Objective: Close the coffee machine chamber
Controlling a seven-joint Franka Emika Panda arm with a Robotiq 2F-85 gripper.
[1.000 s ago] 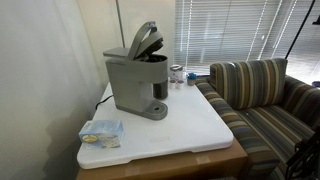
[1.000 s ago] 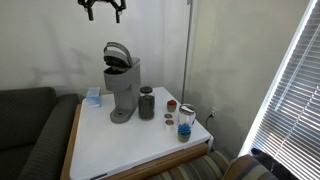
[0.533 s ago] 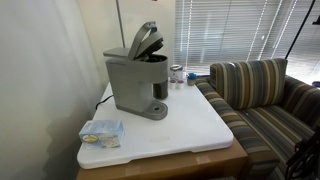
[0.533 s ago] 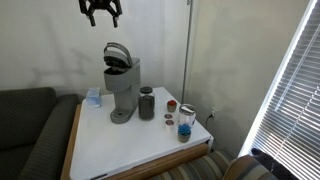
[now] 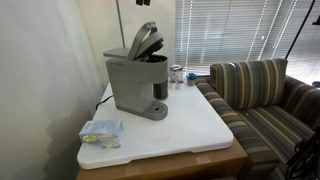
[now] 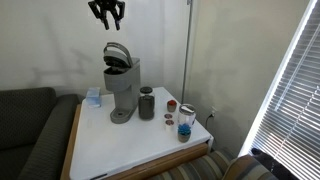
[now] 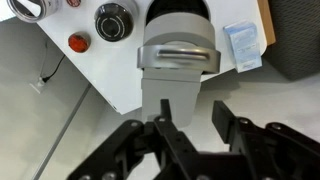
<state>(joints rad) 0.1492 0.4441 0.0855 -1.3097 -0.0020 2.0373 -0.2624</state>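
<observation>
The grey coffee machine (image 5: 132, 85) (image 6: 123, 92) stands at the back of the white table in both exterior views. Its chamber lid (image 5: 146, 42) (image 6: 117, 54) is tilted up, open. In the wrist view I look straight down on the raised lid (image 7: 178, 55). My gripper (image 6: 108, 12) hangs high above the machine, well clear of it. Its black fingers (image 7: 222, 120) stand partly apart, and the gripper (image 7: 193, 118) holds nothing.
Beside the machine stand a dark canister (image 6: 147, 103), a red lid (image 6: 171, 104) and small jars (image 6: 186, 120). A blue-white packet (image 5: 101, 132) lies near the table corner. A striped couch (image 5: 265, 95) borders the table, with window blinds (image 5: 235, 30) behind it.
The gripper has shifted sideways to a spot more directly above the raised lid, and its fingers have come closer together. The machine and table items have not moved.
</observation>
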